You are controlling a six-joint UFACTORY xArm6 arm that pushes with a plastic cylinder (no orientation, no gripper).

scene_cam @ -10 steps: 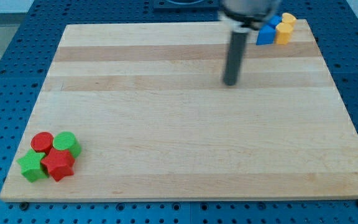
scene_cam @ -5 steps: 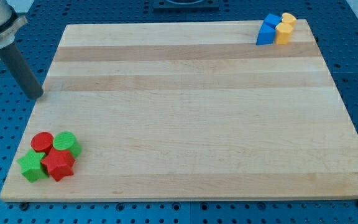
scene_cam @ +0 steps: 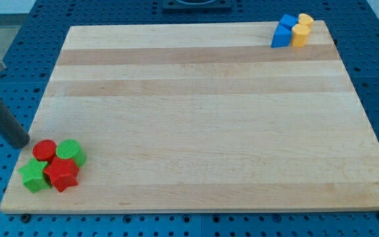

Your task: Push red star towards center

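My tip (scene_cam: 21, 142) at the view's left edge, just off the worktop (scene_cam: 202, 118), close to the red round block (scene_cam: 43, 150) but apart from it. No claw on this arm, only a dark rod.

Down in the view's bottom left corner, four blocks bunched and touching: green star (scene_cam: 33, 176), red round block, red star (scene_cam: 61, 173), green round block (scene_cam: 71, 151). Red star far from the middle.

No boxes or bowls anywhere.

Up in the view's top right corner, blue blocks (scene_cam: 283, 31) packed beside yellow blocks (scene_cam: 301, 29).
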